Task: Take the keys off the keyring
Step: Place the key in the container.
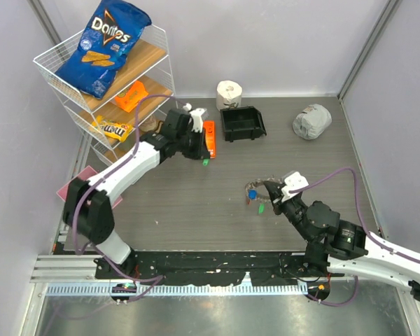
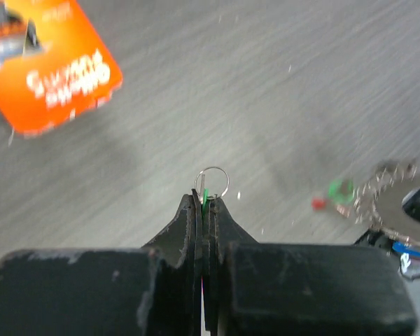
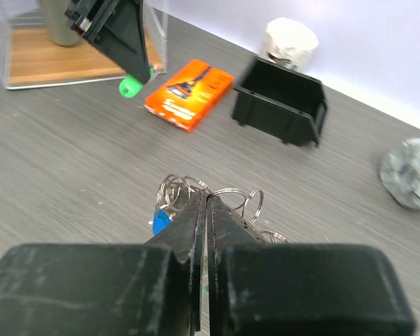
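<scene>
– So, what has the left gripper (image 1: 200, 154) got?

– Its fingers are clenched on a green-headed silver metal key (image 3: 131, 85). A small silver split ring (image 2: 211, 167) pokes out past the tips. The gripper hangs just beside a flat orange cardboard packet (image 1: 208, 138), toward the far left of the grey wood-grain table (image 1: 196, 217).

– And the keyring?

– The large silver metal keyring (image 1: 255, 186), fringed with small wire loops, is held up above the middle of the table, well apart from that green key. The right gripper (image 3: 204, 203) is pinched tight on its near edge, jaws pressed together and loops fanning out on both sides.

– Which keys are with it?

– A blue-headed silver key (image 3: 161, 222) sits just beside the right fingers. In the left wrist view, a red plastic key head (image 2: 318, 204) and a second green key head (image 2: 340, 189) show at the ring's rim. Both are too blurred to say whether they are attached.

– What else is in shot?

– An open black plastic bin (image 1: 242, 123), a white paper roll (image 1: 229, 93) and a crumpled grey wad (image 1: 312, 121) stand along the far edge. A white wire shelf (image 1: 52, 73) at far left carries a blue crisp bag (image 1: 105, 45).
</scene>
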### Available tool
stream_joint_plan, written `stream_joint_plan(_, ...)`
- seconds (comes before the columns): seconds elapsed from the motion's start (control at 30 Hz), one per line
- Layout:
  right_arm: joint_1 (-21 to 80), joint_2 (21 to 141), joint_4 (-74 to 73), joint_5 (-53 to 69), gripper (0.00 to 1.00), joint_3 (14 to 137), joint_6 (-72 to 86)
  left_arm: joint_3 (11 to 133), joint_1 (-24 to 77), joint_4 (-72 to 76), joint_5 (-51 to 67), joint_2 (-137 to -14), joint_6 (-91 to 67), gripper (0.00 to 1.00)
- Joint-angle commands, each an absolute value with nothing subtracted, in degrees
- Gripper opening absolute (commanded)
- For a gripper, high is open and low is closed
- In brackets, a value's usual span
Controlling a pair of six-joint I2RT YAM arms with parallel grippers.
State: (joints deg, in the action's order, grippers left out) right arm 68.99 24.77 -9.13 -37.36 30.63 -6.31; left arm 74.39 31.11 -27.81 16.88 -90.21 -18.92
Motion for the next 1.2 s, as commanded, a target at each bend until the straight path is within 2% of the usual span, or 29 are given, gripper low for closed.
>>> stream_joint_plan(0.0, 68.55, 23.21, -11.95, -47.11, 0.05, 34.63, -4.57, 84.70, 30.76, -11.70, 18.45, -98.76, -23.20, 0.00)
stream_joint_plan(0.27, 68.47, 21.18, -12.39, -46.76, 0.05, 34.89, -6.67, 111.06, 29.97, -2.29, 19.43, -122.50, -30.93, 0.00)
stream_joint_plan(0.43, 67.94, 22.41, -11.43, -47.20, 0.05, 35.33, -9.40, 126.53, 29.88, -3.42, 13.46, -134.98, -32.61, 0.00)
stream_joint_plan(0.5, 67.76, 23.02, -10.99, -46.32, 0.05, 35.86, -9.49, 132.07, 29.88, -3.69, 12.31, -139.37, -32.78, 0.04)
stream_joint_plan(0.53, 67.59, 23.20, -10.99, -46.23, 0.05, 36.29, -9.49, 135.67, 29.88, -4.30, 10.83, -141.48, -32.78, 0.12)
stream_joint_plan(0.6, 67.50, 23.73, -10.81, -45.88, 0.05, 36.74, -9.67, 138.94, 29.97, -6.76, 8.54, -143.96, -32.96, 0.45)
stream_joint_plan(0.63, 67.33, 24.17, -10.90, -45.62, 0.05, 36.91, -9.58, 139.56, 29.97, -7.64, 8.26, -144.14, -32.78, 0.99)
stream_joint_plan(0.83, 65.92, 25.48, -10.37, -44.13, 0.05, 37.53, -8.35, 127.73, 30.93, -8.26, 9.75, -134.15, -28.49, 1.00)
stream_joint_plan(1.0, 63.38, 29.34, -10.89, -38.51, 0.05, 41.04, -5.90, 114.99, 32.69, -10.63, 11.51, -119.04, -23.30, 1.00)
stream_joint_plan(1.17, 59.51, 33.57, -13.01, -28.40, 0.05, 45.61, -2.20, 96.01, 33.49, -8.26, 14.06, -101.73, -20.75, 1.00)
